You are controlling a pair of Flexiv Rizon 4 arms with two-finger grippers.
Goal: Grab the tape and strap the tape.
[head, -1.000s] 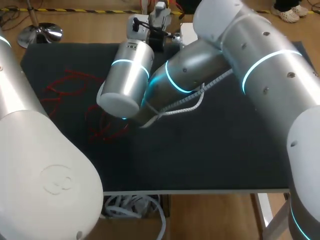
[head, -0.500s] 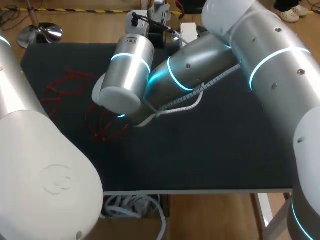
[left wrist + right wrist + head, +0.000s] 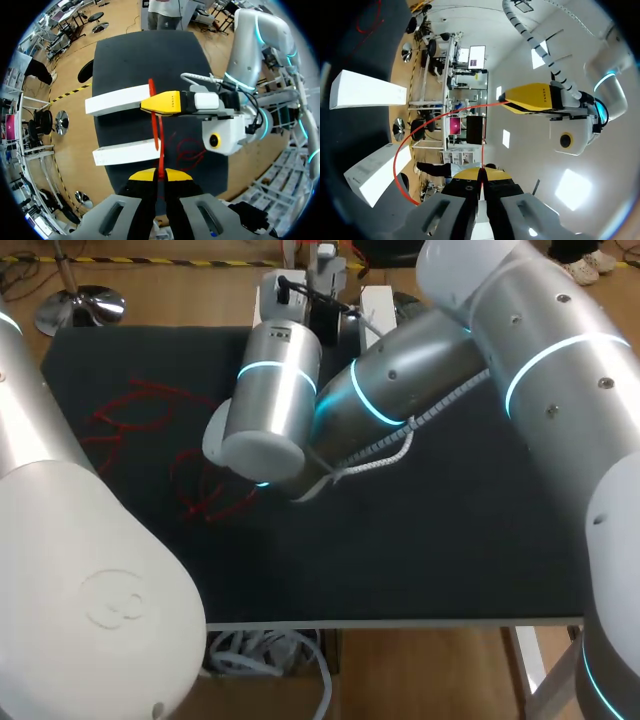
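L gripper (image 3: 159, 174) + R gripper (image 3: 481, 174) pinch tape (image 3: 155, 131) | R arm (image 3: 395, 390) edged right

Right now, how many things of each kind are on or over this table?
End effectors with yellow tips: 2, the left end effector and the right end effector
White blocks: 2
Red tape held between both end effectors: 1
Loose red tape tangle on the table: 1, strands not countable
Total: 6

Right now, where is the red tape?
In the left wrist view, the red tape stretches between both arms' shut jaws, over the two white boxes.
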